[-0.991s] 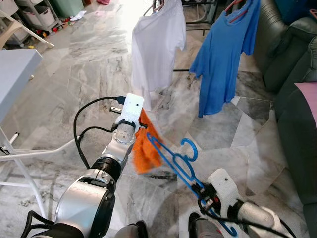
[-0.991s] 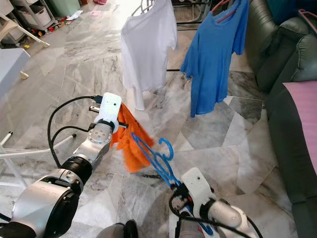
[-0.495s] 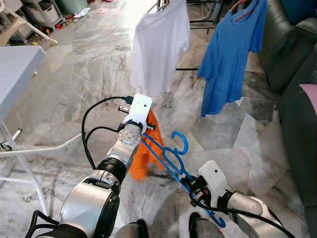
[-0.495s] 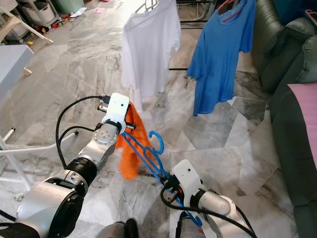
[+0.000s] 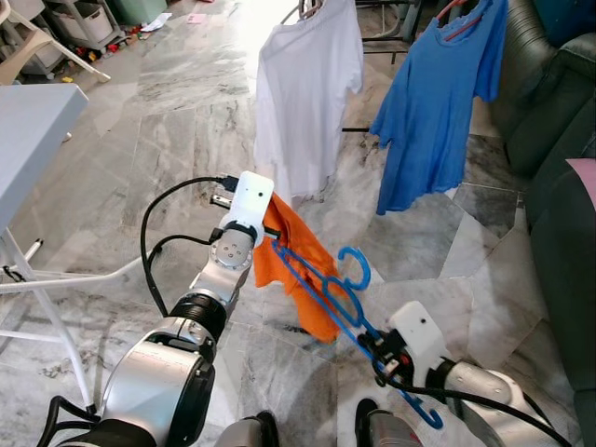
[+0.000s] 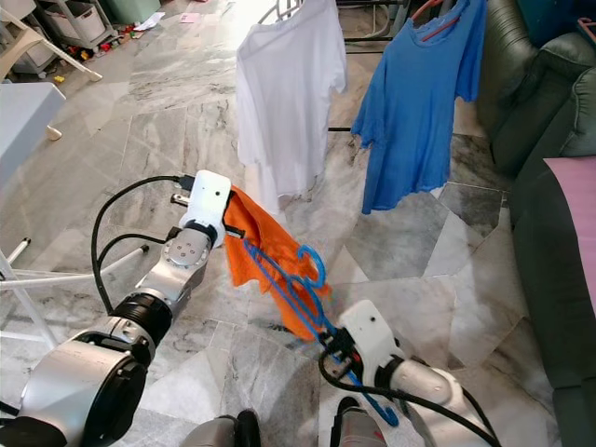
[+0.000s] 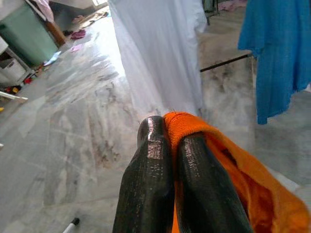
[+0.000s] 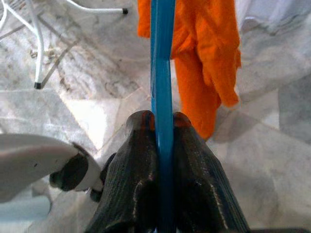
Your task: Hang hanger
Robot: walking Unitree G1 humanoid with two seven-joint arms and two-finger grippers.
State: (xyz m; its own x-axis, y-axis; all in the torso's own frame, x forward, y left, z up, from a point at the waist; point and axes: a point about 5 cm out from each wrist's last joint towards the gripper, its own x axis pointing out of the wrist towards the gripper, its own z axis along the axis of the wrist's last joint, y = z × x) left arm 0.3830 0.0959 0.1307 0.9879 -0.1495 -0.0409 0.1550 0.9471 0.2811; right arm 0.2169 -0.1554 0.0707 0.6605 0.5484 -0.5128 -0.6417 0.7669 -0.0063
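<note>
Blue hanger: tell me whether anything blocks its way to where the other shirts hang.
Nothing visible does. The right gripper clamps the blue hanger; the left gripper pinches the orange garment. Only bare marble floor lies before the white shirt and blue shirt.

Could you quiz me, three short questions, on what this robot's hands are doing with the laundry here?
1. True or false: the right hand is shut on the blue hanger.
2. What does the left hand grip? A) white shirt B) orange cloth C) a cable
3. Fill in: behind the hands, a white shirt and a ____ shirt hang on hangers.

Key
1. True: its fingers clamp the hanger's bar.
2. B: the orange cloth is pinched between its fingers.
3. Blue: the blue shirt hangs to the right of the white one.
</note>
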